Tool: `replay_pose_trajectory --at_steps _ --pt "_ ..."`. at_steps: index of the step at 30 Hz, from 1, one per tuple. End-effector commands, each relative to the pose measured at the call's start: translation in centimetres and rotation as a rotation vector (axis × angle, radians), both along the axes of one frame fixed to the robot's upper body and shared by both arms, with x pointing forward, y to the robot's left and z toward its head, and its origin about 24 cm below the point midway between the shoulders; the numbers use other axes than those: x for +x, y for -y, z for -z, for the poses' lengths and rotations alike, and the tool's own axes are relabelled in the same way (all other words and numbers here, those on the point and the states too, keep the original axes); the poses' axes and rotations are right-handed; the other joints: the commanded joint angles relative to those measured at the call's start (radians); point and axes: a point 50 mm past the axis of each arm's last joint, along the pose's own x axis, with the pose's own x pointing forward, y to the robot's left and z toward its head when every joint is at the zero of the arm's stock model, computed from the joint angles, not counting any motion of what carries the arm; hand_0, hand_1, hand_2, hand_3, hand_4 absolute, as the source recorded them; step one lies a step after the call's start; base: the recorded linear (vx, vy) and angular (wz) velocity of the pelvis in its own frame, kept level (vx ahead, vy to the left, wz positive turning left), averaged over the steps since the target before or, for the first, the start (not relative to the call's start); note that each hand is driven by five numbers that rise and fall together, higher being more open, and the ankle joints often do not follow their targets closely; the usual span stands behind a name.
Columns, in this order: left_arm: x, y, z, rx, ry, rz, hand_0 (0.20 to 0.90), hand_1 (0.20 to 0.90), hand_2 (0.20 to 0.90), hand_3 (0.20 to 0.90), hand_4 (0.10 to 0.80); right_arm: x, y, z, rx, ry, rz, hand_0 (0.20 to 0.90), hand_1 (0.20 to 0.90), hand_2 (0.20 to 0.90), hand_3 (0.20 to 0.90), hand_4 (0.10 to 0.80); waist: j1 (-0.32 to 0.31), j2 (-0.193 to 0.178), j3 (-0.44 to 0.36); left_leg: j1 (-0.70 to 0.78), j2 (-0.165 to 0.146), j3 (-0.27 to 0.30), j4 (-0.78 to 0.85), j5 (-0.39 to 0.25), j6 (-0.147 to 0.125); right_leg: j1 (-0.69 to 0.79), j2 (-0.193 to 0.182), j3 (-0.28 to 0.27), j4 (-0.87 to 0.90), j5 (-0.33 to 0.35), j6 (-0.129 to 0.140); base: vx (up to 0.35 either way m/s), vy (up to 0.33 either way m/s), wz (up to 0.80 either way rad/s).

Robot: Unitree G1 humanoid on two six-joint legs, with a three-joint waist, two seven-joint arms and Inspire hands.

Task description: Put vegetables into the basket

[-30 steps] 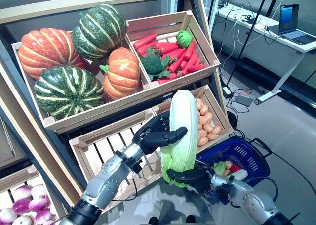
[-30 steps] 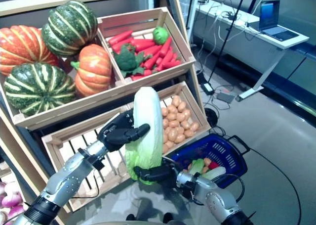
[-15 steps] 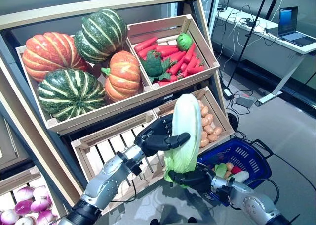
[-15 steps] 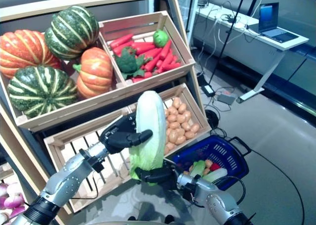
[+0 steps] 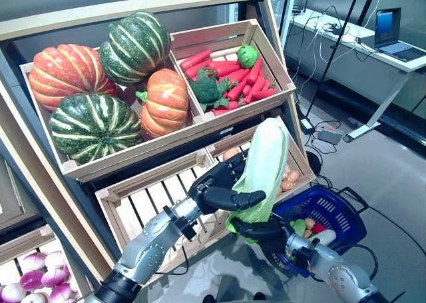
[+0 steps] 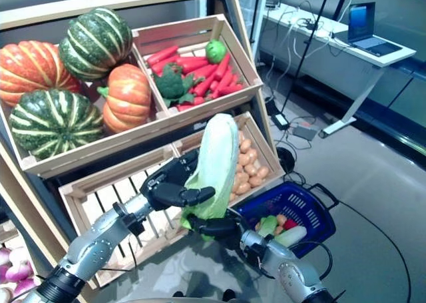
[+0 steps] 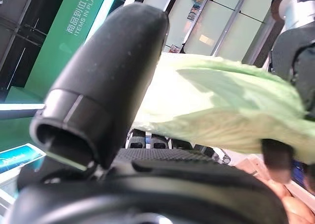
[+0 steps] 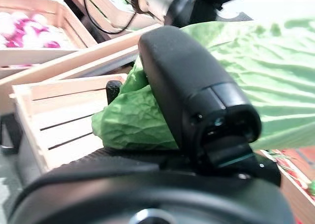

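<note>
A long pale-green napa cabbage point(image 5: 263, 166) leans to the right in front of the lower crates. My left hand point(image 5: 223, 186) is spread open at its middle, thumb across the front. My right hand point(image 5: 259, 231) grips its leafy lower end from below. In the left wrist view the thumb point(image 7: 106, 81) lies against the cabbage point(image 7: 221, 115); in the right wrist view the thumb point(image 8: 192, 93) presses the crinkled leaves point(image 8: 275, 81). The blue basket point(image 5: 336, 206) stands on the floor to the right, holding a few vegetables point(image 5: 307, 228).
A wooden shelf holds pumpkins point(image 5: 100, 83), a crate of carrots and broccoli point(image 5: 226, 70), a crate of potatoes point(image 5: 289, 180) and a bare slatted crate point(image 5: 150, 203). Purple onions point(image 5: 33, 286) lie at lower left. A desk with a laptop point(image 5: 389, 33) stands at far right.
Both hands have carried the cabbage to the right and tipped its top rightward, toward the basket. It now covers most of the potato crate.
</note>
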Motion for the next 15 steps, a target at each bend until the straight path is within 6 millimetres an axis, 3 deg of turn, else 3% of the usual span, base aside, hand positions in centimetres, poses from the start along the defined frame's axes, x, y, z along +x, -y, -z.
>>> replay_pose_trajectory --at_steps 1,15 --pt "0.6 -0.8 -3.6 -0.120 0.152 -0.015 0.900 0.900 0.900 0.900 0.800 3.1 1.5 -5.5 0.232 0.290 0.211 0.300 0.300 0.300 0.300 0.400 -0.005 -0.025 -0.026 0.003 0.010 -0.014 0.002 -0.072 -0.030 0.035 -0.091 -0.013 0.002 0.000 0.088 0.000 0.000 0.00" --pt "0.6 -4.5 -3.4 -0.119 0.142 -0.267 0.900 0.900 0.900 0.900 0.800 2.1 6.8 -5.2 0.576 0.332 0.816 0.300 0.300 0.300 0.300 0.400 -0.013 -0.020 -0.018 -0.011 0.015 -0.020 0.002 -0.070 -0.034 0.021 -0.083 -0.011 0.002 -0.006 0.079 0.000 0.000 0.00"
